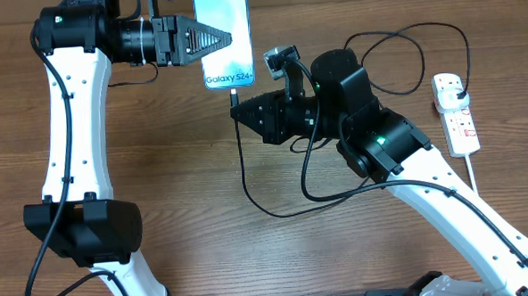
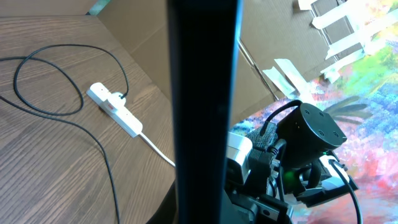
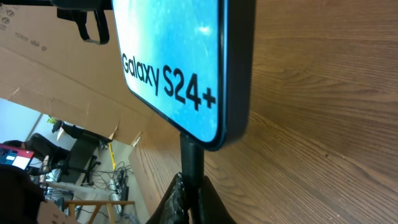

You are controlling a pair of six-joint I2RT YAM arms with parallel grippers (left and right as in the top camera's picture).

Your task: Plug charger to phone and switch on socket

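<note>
My left gripper (image 1: 213,37) is shut on the phone (image 1: 229,65) and holds it above the table's far edge, its "Galaxy S24+" end towards my right arm. In the left wrist view the phone (image 2: 202,93) shows edge-on as a dark band. My right gripper (image 1: 237,111) is shut on the charger's connector (image 3: 191,158), whose tip meets the phone's bottom edge (image 3: 186,134); how deep it sits is hidden. The black cable (image 1: 248,180) loops across the table to a white plug (image 1: 458,90) in the white socket strip (image 1: 459,126) at far right.
The socket strip (image 2: 115,109) and a cable loop (image 2: 37,93) lie near the cardboard wall (image 2: 186,37) behind the table. The strip's thick white cord (image 1: 473,170) runs towards the front right. My right arm (image 1: 371,134) stands over the cable loop.
</note>
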